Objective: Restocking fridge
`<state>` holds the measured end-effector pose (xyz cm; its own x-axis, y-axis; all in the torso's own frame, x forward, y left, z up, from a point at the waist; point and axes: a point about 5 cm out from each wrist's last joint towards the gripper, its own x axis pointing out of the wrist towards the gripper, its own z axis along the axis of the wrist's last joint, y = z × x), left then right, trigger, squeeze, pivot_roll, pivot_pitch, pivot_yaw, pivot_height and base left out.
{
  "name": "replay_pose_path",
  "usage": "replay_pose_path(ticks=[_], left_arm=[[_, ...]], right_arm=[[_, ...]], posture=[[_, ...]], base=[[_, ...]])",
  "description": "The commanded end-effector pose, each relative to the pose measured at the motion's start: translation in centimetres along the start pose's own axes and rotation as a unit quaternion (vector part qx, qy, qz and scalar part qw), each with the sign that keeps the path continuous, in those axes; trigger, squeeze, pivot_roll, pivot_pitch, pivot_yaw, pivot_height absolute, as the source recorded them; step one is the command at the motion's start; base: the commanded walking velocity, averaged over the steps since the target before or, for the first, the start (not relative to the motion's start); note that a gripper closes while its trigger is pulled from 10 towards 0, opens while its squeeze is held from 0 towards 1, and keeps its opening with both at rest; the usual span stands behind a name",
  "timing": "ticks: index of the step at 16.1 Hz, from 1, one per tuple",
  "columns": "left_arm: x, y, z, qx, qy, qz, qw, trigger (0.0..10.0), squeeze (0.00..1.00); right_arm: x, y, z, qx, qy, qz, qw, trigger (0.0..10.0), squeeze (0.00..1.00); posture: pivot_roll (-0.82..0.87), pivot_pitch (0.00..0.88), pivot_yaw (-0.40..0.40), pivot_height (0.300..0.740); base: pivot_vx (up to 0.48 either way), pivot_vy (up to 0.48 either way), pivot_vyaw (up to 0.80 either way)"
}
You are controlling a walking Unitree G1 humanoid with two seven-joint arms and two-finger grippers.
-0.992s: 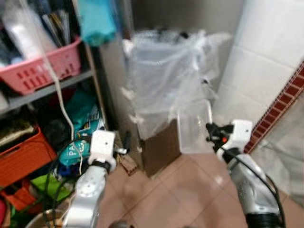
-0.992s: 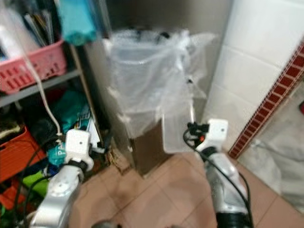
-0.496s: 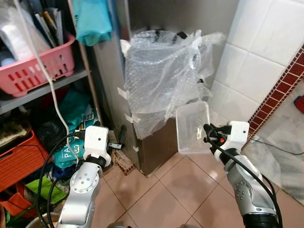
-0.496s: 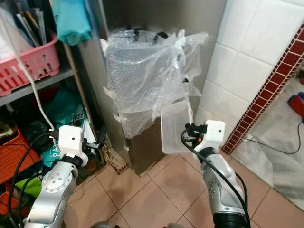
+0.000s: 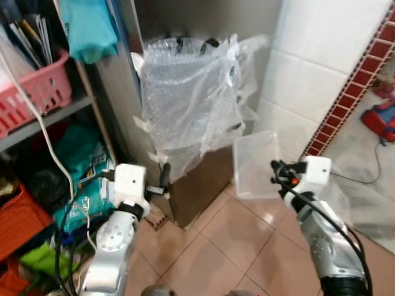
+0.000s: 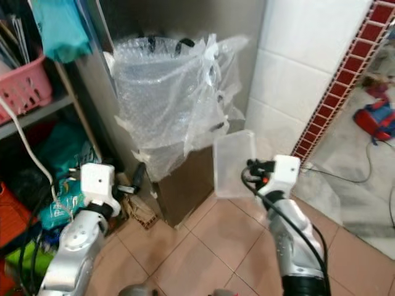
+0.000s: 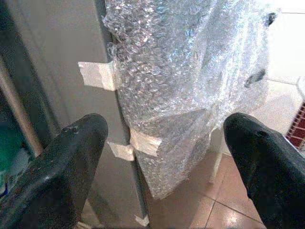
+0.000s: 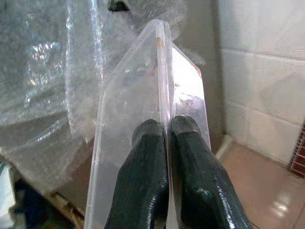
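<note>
From the head camera's left eye, the robot stands on a tiled floor [image 5: 216, 246] facing a brown cabinet-like body whose upper part is wrapped in taped bubble wrap [image 5: 185, 105], with a cluttered shelf rack [image 5: 37, 123] to the left and a white tiled wall [image 5: 321, 68] to the right; no open fridge door or fridge interior can be made out, so the restocking looks to be at the carrying stage, with the placing yet to come. The right eye gives the same scene: the right gripper [image 6: 254, 170] holds a clear plastic container [image 6: 234, 163] upright by its edge, just right of the wrapped body and off the floor, while the left gripper [image 6: 137, 179] points at the body's lower left corner with nothing in it. In the left wrist view, that gripper's jaws are spread wide, framing the bubble wrap and its tape strips [image 7: 97, 75]. In the right wrist view, the jaws are pressed together on the container's thin rim [image 8: 162, 71], pinching it firmly; the container appears empty. What remains, by this judgement, is reaching the fridge and setting the container inside.
</note>
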<state>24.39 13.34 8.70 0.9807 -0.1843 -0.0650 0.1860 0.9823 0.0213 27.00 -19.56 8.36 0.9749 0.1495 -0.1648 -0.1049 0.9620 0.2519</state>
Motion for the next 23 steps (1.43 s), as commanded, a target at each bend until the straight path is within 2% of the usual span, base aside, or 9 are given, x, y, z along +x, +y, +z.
replay_pose_path(ticks=[1,3,10,16,17,18,20,23], left_arm=[[-0.1,0.5,0.1,0.009,0.001,0.004,1.000,10.0,0.00],[-0.1,0.5,0.1,0.009,0.002,0.004,1.000,10.0,0.00],[-0.3,0.5,0.1,0.012,0.005,0.008,1.000,10.0,0.00],[-0.3,1.1,0.7,0.022,-0.010,0.034,0.999,10.0,0.00],[0.2,1.8,1.7,0.025,-0.032,0.061,0.997,10.0,0.00],[0.2,1.9,1.9,0.027,-0.035,0.065,0.997,10.0,0.00],[0.7,1.8,2.6,0.025,-0.045,0.066,0.996,10.0,0.00],[0.6,1.5,2.2,0.016,-0.035,0.065,0.997,10.0,0.00]], right_arm=[[0.2,0.8,0.2,0.003,-0.002,0.010,1.000,10.0,0.00],[0.2,0.8,0.1,0.005,0.000,0.011,1.000,10.0,0.00],[0.0,0.8,-0.2,0.005,0.006,0.009,1.000,10.0,0.00],[0.0,1.0,-0.3,0.000,0.006,0.011,1.000,10.0,0.00],[0.0,0.9,-0.3,-0.001,0.007,0.012,1.000,10.0,0.00],[0.0,0.9,-0.3,-0.001,0.007,0.012,1.000,10.0,0.00],[0.0,0.9,-0.4,-0.002,0.007,0.011,1.000,10.0,0.00],[-0.1,1.0,-0.3,-0.008,0.006,0.015,1.000,10.0,0.00]], posture=[[0.02,0.000,0.010,0.740],[0.02,0.000,0.009,0.740],[0.02,0.000,0.009,0.740],[0.02,0.002,0.014,0.740],[0.02,0.005,0.016,0.740],[0.02,0.005,0.016,0.740],[0.02,0.005,0.017,0.740],[0.02,0.005,0.018,0.740]], base=[[0.000,0.390,-0.80],[0.000,0.341,-0.80],[0.000,0.000,-0.78],[0.000,0.000,0.00],[0.000,0.000,0.00],[0.000,0.000,0.00],[0.000,0.000,0.00],[0.000,0.236,0.00]])
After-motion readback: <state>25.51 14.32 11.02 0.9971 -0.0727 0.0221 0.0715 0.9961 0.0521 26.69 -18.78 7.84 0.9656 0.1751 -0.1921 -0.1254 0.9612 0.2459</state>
